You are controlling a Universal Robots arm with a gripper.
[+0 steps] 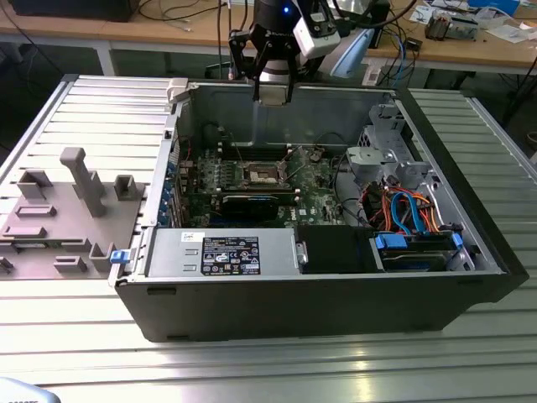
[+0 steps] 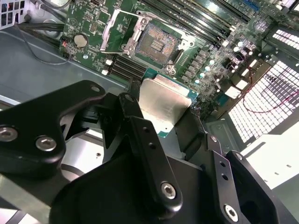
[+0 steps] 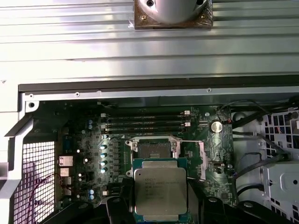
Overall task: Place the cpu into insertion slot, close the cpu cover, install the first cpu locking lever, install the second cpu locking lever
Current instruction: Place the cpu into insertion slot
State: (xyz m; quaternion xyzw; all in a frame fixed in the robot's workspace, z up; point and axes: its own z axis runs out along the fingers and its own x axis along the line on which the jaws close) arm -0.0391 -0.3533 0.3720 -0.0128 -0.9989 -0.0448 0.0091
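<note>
Black jointed gripper [image 2: 164, 112] links clamp the cpu [image 2: 163, 100] by two edges, its brushed metal top flat, above the inside of the open case [image 1: 336, 109]. Below, the thin silvery cpu cover [image 2: 107, 31] stands flipped open beside the bare insertion slot [image 2: 161, 44], dark and pin-grained. Lowering wants a level chip, corners squared to the rim, settled without sliding, I judge.

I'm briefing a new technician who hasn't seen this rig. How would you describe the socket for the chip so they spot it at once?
Look inside the open computer case at the green circuit board. Near the board's middle sits the socket, a dark square recess with a silvery rim. Unlike the long narrow black memory slots beside it, it is square.
</note>
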